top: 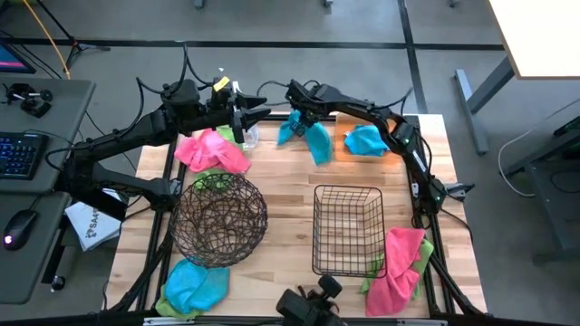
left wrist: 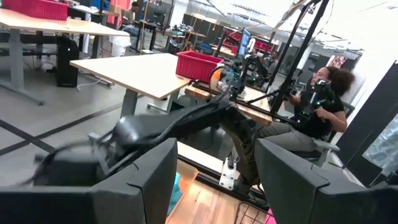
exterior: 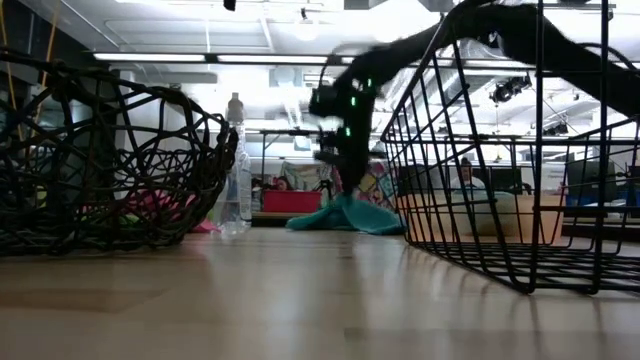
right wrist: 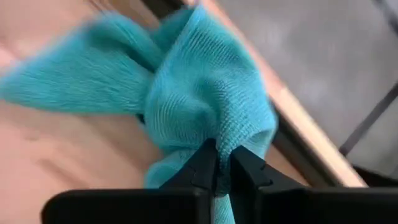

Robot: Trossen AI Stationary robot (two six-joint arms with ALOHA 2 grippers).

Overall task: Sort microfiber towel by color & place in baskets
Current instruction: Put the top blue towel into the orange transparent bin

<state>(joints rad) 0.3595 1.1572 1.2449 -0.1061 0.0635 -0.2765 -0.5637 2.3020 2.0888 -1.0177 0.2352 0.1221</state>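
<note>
While both arms reach over the far edge of the desk (top: pixel 290 195), the scene reads like this:

Right gripper (right wrist: pixel 217 171): its fingers are pinched tight on a turquoise towel (right wrist: pixel 199 87), which hangs bunched from them near the far edge of the desk, its lower end touching the wood in the low view (exterior: pixel 345 215).
Left gripper (top: pixel 237 116): at the far edge of the desk beside the spray bottle (top: pixel 249 136); its fingers (left wrist: pixel 140 180) stand half open with nothing between them.
Orange tray (top: pixel 340 136): at the far right of the desk, with a second turquoise towel (top: pixel 365 140) lying in it.
Round woven bowl (top: pixel 217 217): left of centre; I cannot tell what it holds.
Black wire basket (top: pixel 347 226): right of centre, with nothing visible inside.
Pink towel on a green one (top: pixel 210 150): far left, just behind the bowl.
Pink and green towels (top: pixel 399 263): near right corner, beside the wire basket.
Turquoise and green towels (top: pixel 195 288): near left corner.
Person (left wrist: pixel 317 115): seated in the room beyond, seen in the left wrist view.
</note>
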